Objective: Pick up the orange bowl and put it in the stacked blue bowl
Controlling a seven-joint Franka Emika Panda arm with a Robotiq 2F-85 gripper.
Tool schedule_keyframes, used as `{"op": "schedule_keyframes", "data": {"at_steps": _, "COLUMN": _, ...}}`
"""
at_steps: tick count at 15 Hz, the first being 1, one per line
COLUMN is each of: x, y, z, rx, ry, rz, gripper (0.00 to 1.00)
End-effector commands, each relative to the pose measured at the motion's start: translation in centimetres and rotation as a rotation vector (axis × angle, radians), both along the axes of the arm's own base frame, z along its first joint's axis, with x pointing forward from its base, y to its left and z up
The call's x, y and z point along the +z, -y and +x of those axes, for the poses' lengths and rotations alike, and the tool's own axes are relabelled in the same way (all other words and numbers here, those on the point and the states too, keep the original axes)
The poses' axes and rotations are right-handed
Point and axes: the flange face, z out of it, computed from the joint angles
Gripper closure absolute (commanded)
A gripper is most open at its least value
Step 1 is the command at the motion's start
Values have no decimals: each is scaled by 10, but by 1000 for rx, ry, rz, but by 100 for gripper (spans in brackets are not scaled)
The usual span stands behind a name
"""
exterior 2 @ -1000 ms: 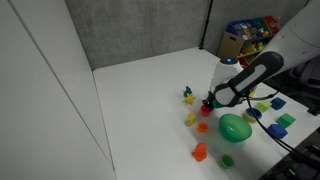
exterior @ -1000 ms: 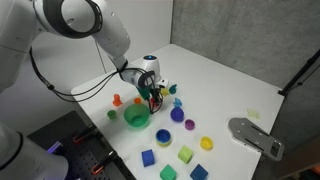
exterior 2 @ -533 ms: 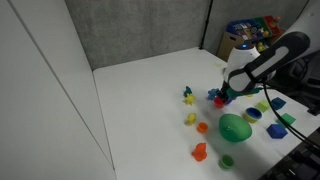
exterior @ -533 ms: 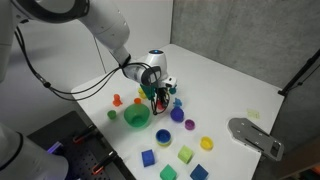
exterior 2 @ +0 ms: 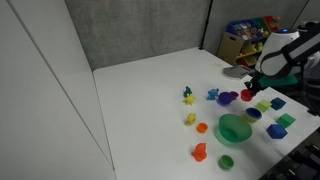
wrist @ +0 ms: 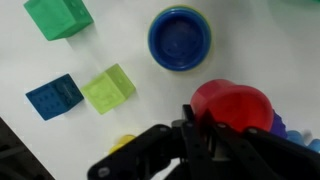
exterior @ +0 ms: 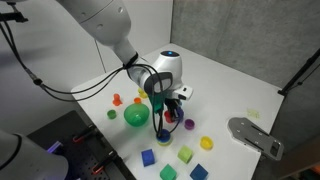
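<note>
My gripper point(wrist: 200, 125) is shut on the rim of the orange-red bowl point(wrist: 232, 105) and holds it above the table. The bowl also shows in both exterior views point(exterior: 161, 103) point(exterior 2: 246, 95), hanging under the gripper point(exterior: 166, 108) point(exterior 2: 252, 88). The blue bowl point(wrist: 180, 38) stands on the white table, apart from the held bowl in the wrist view. In an exterior view the blue bowl point(exterior 2: 253, 114) lies just in front of the gripper. In an exterior view it point(exterior: 164, 130) is partly hidden below the fingers.
A large green bowl point(exterior: 136, 116) point(exterior 2: 235, 128) and a purple bowl point(exterior 2: 228, 98) stand close by. Green point(wrist: 58, 16), lime point(wrist: 108, 87) and blue point(wrist: 54, 96) blocks lie near the blue bowl. Small orange pieces point(exterior 2: 199, 151) and a yellow bowl point(exterior: 207, 143) are scattered about.
The gripper has lifted the orange-red bowl out of the cluster by the purple bowl and carried it across towards the blue bowl and the blocks.
</note>
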Motion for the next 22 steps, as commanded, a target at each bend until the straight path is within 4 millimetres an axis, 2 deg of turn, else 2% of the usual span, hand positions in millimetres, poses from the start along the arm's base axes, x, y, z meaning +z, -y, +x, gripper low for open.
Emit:
{"op": "schedule_keyframes", "data": {"at_steps": 1, "x": 12, "y": 19, "z": -35, "rx": 27, "ry": -9, "rz": 29, "gripper": 95}}
{"op": "schedule_keyframes", "data": {"at_steps": 5, "x": 4, "y": 29, "z": -59, "rx": 44, "ry": -18, "rz": 43, "gripper": 95}}
{"op": "schedule_keyframes", "data": {"at_steps": 10, "x": -13, "y": 30, "z": -75, "rx": 57, "ry": -22, "rz": 43, "gripper": 95}}
{"op": "schedule_keyframes", "data": {"at_steps": 22, "x": -50, "y": 31, "z": -80, "rx": 62, "ry": 0, "rz": 5, "gripper": 96}}
